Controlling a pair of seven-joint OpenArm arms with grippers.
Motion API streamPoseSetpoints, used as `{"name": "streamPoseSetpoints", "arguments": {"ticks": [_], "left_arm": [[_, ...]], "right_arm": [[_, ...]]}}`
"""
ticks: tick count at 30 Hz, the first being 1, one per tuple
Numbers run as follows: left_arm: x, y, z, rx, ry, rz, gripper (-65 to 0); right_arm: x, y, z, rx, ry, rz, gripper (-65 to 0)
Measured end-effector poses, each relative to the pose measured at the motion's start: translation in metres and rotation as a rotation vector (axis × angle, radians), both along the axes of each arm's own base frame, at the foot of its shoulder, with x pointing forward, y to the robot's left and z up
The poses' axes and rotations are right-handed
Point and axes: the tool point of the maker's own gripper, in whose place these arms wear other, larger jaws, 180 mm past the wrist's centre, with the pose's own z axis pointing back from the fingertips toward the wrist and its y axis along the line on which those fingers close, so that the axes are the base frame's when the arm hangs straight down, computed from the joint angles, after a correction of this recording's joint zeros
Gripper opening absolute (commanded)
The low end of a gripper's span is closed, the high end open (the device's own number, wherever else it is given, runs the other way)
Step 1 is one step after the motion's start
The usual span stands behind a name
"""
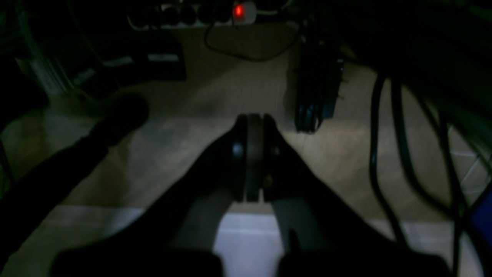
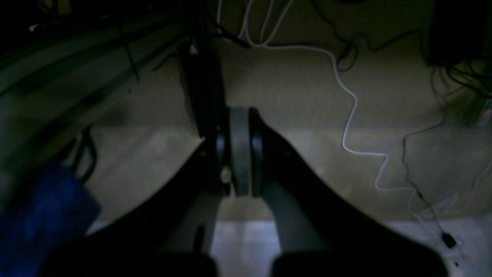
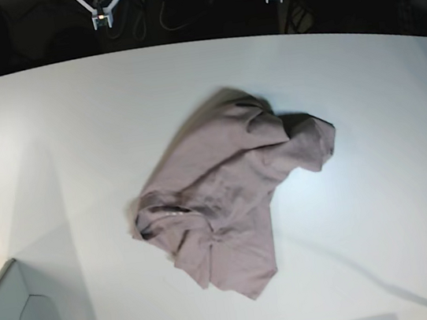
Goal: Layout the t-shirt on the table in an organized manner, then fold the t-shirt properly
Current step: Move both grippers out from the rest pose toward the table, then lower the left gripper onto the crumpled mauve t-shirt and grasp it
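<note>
Hanging off the table with nothing held: left gripper [image 1: 253,159] has its fingers pressed together, and right gripper [image 2: 240,152] does too. Both wrist views show dim floor and cables, the left one also a power strip [image 1: 192,13] with a red lit switch; neither shows the shirt.

In the base view the t-shirt [image 3: 235,197] lies crumpled near the middle of the white table [image 3: 51,135], well apart from both arm mounts at the far edge. Collar opening faces lower left, one sleeve bunches up at the upper right, and the hem corner trails toward the near edge.

Judgement: light, soft, limp cotton that will drape and drag, not slide cleanly. Best pinch points look like the shoulder seams or hem corners, single layer only.

No brand or readable writing; a pale mark inside the collar is too small to read.
</note>
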Motion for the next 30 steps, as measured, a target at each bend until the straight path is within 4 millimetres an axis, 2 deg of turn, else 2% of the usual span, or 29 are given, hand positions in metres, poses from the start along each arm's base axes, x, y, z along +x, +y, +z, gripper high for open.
{"name": "streamPoseSetpoints", "arguments": {"ticks": [3,6,8,9,12,14,16,19,21,24,25,27,30], "left_arm": [[-0.006,0.005,0.007,0.002,-0.053,-0.004,-65.0],[-0.003,0.017,0.027,0.024,-0.153,-0.013,-65.0],[0.003,0.02,0.049,0.025,-0.24,-0.032,-65.0],[0.0,0.019,0.059,0.019,-0.243,-0.038,-65.0],[0.013,0.014,0.089,0.006,-0.286,-0.048,-65.0],[0.029,0.01,0.11,-0.007,-0.316,-0.047,-65.0],[0.054,0.018,0.134,0.005,-0.381,-0.029,-65.0],[0.081,0.035,0.166,0.052,-0.462,0.014,-65.0],[0.095,0.038,0.185,0.035,-0.501,0.053,-65.0],[0.128,0.035,0.218,-0.023,-0.602,0.122,-64.8],[0.137,0.04,0.228,-0.026,-0.635,0.143,-64.3],[0.155,0.052,0.245,-0.022,-0.689,0.189,-60.3],[0.177,0.054,0.255,-0.059,-0.706,0.233,-48.7]], "right_arm": [[0.006,0.0,0.024,0.006,-0.037,0.005,-65.0],[0.018,-0.007,0.048,-0.005,-0.101,0.013,-65.0],[0.024,-0.011,0.062,-0.016,-0.14,0.02,-65.0],[0.025,-0.012,0.068,-0.019,-0.143,0.023,-65.0],[0.029,-0.017,0.086,-0.027,-0.171,0.036,-65.0],[0.034,-0.022,0.102,-0.037,-0.196,0.044,-65.0],[0.04,-0.026,0.119,-0.048,-0.221,0.059,-65.0],[0.06,-0.03,0.151,-0.063,-0.306,0.074,-65.0],[0.074,-0.027,0.173,-0.061,-0.361,0.074,-65.0],[0.097,-0.023,0.204,-0.057,-0.447,0.075,-65.0],[0.105,-0.023,0.213,-0.061,-0.477,0.079,-65.0],[0.118,-0.021,0.224,-0.056,-0.52,0.08,-65.0],[0.136,-0.02,0.228,-0.055,-0.555,0.075,-65.0]]}}
